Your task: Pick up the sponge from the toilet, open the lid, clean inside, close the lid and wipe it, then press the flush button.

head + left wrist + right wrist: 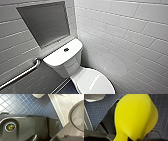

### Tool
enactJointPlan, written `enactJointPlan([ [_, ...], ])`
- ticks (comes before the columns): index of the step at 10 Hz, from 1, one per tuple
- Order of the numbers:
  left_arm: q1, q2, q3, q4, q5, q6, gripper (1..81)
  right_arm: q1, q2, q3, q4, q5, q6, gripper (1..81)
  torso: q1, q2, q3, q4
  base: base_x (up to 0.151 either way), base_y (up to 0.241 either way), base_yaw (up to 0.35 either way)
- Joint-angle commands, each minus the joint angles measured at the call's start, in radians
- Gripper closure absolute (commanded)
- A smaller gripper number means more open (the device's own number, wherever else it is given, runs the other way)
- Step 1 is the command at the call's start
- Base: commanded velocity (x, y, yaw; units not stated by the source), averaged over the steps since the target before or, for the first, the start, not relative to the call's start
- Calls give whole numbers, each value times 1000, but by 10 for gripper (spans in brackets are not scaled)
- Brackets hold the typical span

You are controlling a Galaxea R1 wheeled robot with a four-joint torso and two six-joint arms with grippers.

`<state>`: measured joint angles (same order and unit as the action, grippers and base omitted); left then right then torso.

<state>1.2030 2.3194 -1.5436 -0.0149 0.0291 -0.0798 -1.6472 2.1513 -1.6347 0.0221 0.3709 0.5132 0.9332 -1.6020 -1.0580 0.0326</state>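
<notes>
The yellow sponge (135, 117) hangs large over the blue tiled floor in the right wrist view. It is pinched at its narrow end, where my right gripper (134, 139) is shut on it. In the head view the toilet stands in a corner with its white oval lid (96, 83) down. The small dark flush button (66, 49) sits in the middle of the flat white tank top (57, 58). My left gripper is open and holds nothing.
White tiled walls close in behind and to the right of the toilet. A steel grab bar (20, 75) runs along the left wall under a recessed grey niche (45, 22). Blue mosaic floor (25, 105) lies under the arms.
</notes>
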Motion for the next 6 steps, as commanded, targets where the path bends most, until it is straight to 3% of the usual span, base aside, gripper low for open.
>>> enactJointPlan([
  [1,-74,-44,43,-42,69,-32,10,-66,21,-48,-83,-20,-1,811,-2,3,0,0,0,0,0],
  [2,-107,-41,31,-43,69,-58,10,-73,41,-71,-85,-21,-2,811,7,-10,0,-48,0,0,0],
  [3,-145,-31,19,-43,71,-93,10,-79,60,-89,-87,-21,-2,811,11,-19,0,-84,0,0,0],
  [6,-243,29,-35,-43,72,-207,10,-98,109,-138,-102,-24,-2,811,16,-27,0,-167,0,0,0],
])
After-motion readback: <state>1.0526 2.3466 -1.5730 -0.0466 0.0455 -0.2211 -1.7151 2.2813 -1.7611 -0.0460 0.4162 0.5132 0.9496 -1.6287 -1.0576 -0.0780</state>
